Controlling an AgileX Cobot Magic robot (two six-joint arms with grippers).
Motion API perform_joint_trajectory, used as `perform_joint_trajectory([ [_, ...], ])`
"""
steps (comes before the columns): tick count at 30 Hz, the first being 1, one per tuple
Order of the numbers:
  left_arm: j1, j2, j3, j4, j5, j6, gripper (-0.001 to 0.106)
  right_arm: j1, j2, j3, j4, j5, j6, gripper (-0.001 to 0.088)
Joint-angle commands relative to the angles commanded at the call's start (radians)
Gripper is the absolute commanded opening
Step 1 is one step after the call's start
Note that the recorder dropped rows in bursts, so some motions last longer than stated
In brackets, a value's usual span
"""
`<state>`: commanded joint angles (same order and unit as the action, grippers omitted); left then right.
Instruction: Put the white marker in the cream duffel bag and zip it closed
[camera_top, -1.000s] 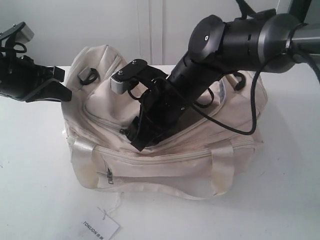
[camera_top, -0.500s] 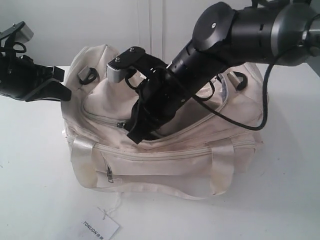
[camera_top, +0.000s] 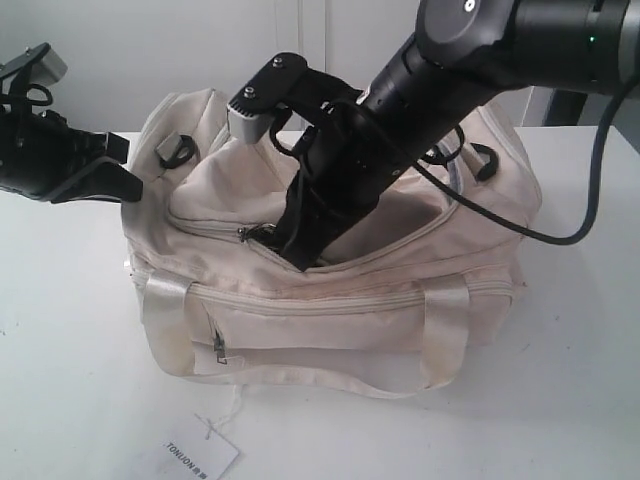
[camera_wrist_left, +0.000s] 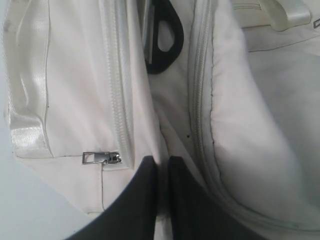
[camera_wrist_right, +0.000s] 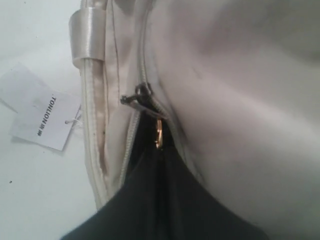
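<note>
The cream duffel bag (camera_top: 330, 320) lies on the white table, its curved top zipper partly open. My right gripper (camera_top: 305, 258) reaches down into the opening at the bag's top front. In the right wrist view the right gripper (camera_wrist_right: 159, 145) is shut on the gold ring pull (camera_wrist_right: 158, 135), just behind the dark zipper slider (camera_wrist_right: 140, 95). My left gripper (camera_top: 125, 175) is at the bag's left end. In the left wrist view the left gripper (camera_wrist_left: 160, 167) is shut on a fold of the bag's fabric (camera_wrist_left: 75, 75). The white marker is out of view.
A white paper tag (camera_top: 200, 458) printed "TONLION" lies on the table (camera_top: 60, 330) in front of the bag. Black D-rings (camera_top: 177, 152) sit at both ends of the bag. A silver side-pocket zipper pull (camera_wrist_left: 102, 158) is close to the left fingers.
My right arm has risen and swung right, drawing its fingertips up along the zipper opening. The top flap has lifted with it. The left arm has not moved.
</note>
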<state>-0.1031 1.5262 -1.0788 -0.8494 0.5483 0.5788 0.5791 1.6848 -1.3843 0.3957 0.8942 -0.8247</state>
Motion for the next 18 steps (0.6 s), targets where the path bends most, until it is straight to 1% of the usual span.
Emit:
perform_joint_trajectory([
  [3,0.000,0.000,0.000,0.000,0.000,0.000,0.000,0.000,0.000,0.000,-0.039,0.000,0.024,0.0000],
  [8,0.000,0.000,0.000,0.000,0.000,0.000,0.000,0.000,-0.008,0.000,-0.041,0.001,0.026,0.0000],
  [18,0.000,0.000,0.000,0.000,0.000,0.000,0.000,0.000,-0.098,0.000,-0.041,0.000,0.097,0.0000],
])
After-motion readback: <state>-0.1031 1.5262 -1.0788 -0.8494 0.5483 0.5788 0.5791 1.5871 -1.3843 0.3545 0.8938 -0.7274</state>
